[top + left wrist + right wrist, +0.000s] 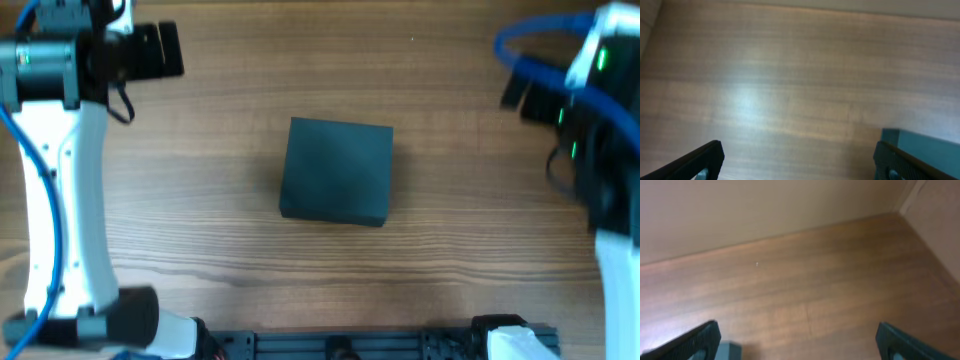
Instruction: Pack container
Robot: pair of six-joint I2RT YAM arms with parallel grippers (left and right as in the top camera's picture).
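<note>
Readable text, overhead view: none.
Readable text, left wrist view: none.
Readable text, right wrist view: none.
container (336,170): no lettering, label or number legible on its top face.
left arm (62,180): housing too blurred to read any marking.
right arm (612,160): housing too blurred to read any marking.
</note>
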